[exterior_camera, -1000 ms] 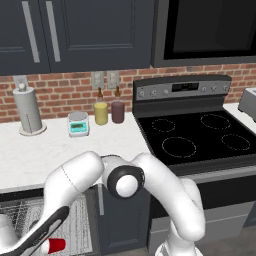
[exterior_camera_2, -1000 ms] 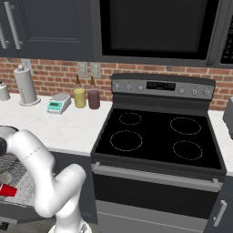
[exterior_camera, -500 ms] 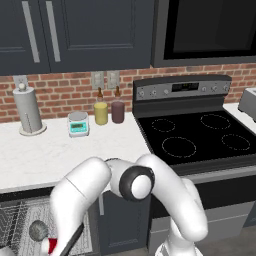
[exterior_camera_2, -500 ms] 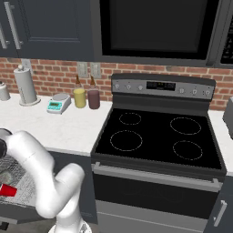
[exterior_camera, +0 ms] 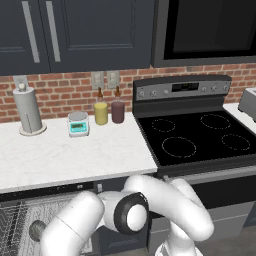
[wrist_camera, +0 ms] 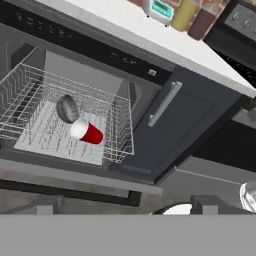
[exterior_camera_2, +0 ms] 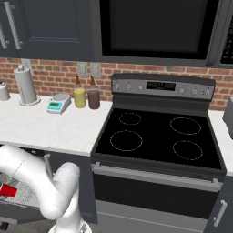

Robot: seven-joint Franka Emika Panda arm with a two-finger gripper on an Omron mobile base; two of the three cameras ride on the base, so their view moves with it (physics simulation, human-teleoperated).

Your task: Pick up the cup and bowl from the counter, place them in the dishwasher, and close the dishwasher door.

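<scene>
The dishwasher (wrist_camera: 75, 47) stands open under the white counter (exterior_camera: 75, 160), its wire rack (wrist_camera: 30, 90) pulled out. The red cup (wrist_camera: 86, 132) lies on its side in the rack, white mouth toward the hand camera. Just behind it the dark grey bowl (wrist_camera: 67, 108) stands tilted on its edge. From the right base the cup (exterior_camera_2: 7, 189) shows past my arm; from the left base the bowl (exterior_camera: 37, 230) peeks out beside my forearm. The dishwasher door (wrist_camera: 60, 172) lies folded down flat in front of the rack. The hand camera looks at the rack from a short way back.
A narrow navy cabinet door (wrist_camera: 170, 120) with a bar handle sits right of the dishwasher. The black stove (exterior_camera: 200, 140) is further right. A paper towel roll (exterior_camera: 27, 110), kitchen scale (exterior_camera: 78, 123), yellow bottle (exterior_camera: 101, 112) and maroon bottle (exterior_camera: 118, 111) line the counter's back.
My arm has folded back and down, and the hand that hung by the cup has left the left base view. Cup and bowl stay put in the rack.
</scene>
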